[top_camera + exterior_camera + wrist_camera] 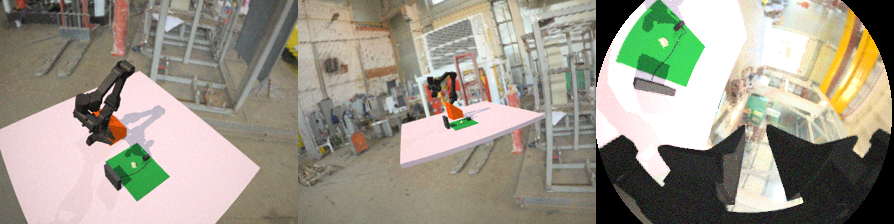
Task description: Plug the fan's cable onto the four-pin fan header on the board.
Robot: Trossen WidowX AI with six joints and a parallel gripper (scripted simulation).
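A green board (153,179) (469,124) (632,50) lies on the pink table top. A small white four-pin header (133,165) (663,42) sits near its middle. A dark fan (112,176) (446,122) (652,84) stands at the board's near-left edge. Its thin black cable (136,172) runs across the board to a small black plug (146,157) (680,26), which lies on the board behind the header. My gripper (93,140) (756,128) hangs well above the table, left of and behind the board. Its fingers stand partly open with nothing between them.
The arm's orange base (118,129) (454,112) stands just behind the board. The pink table top (202,153) (428,143) ends in free edges all round. Metal racks and pillars stand on the workshop floor beyond it.
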